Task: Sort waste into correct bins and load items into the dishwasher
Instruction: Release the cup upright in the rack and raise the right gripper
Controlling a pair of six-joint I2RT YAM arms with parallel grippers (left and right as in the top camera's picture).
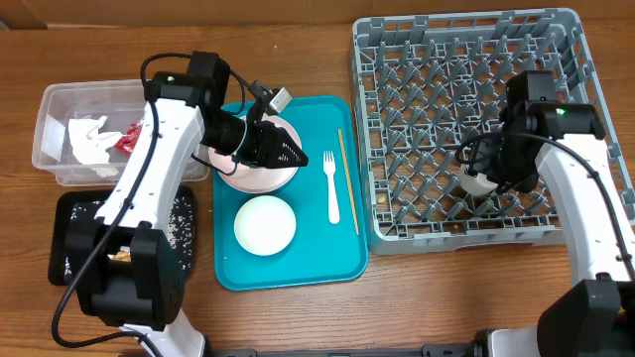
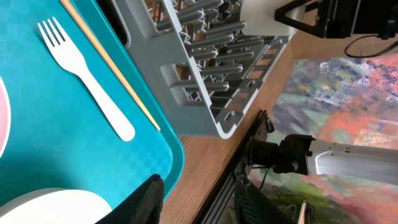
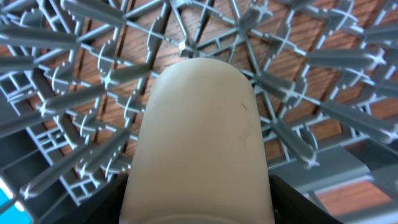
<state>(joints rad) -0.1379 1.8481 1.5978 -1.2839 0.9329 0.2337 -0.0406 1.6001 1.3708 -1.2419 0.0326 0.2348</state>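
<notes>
Some waste is already sorted: crumpled napkins [image 1: 87,139] and a red wrapper [image 1: 126,141] are seen in the clear tub [image 1: 45,149], and rice [image 1: 184,223] is scattered in the black tray [image 1: 62,213] on the counter [image 1: 298,50]. No loose waste is seen on the teal tray [image 1: 298,268], so this part is judged approx. done.

Loading is only at its start. One cup [image 3: 199,143] is held over the dish rack [image 1: 446,59], near the front right part, and is not yet set down. Not yet loaded, all on the teal tray: the pink plate [image 1: 248,178], a white bowl [image 1: 265,224], the fork [image 1: 331,185] and the chopstick [image 1: 347,183].

The right gripper [image 1: 486,178] is closed on the cup, w/ a finger on each side of it. The left gripper [image 1: 294,156] is held above the plate, half-wide, and nothing is seen between its fingers.

Cup direction: in the right wrist view its long axis is seen to run straight out from the gripper, and its far end is pointed at the pegs and the rack floor. From overhead it sticks out to the left of the gripper in the picture, but it is judged to be near vertical, not tilted. Whether the far end is the mouth or the base cannot be told.
</notes>
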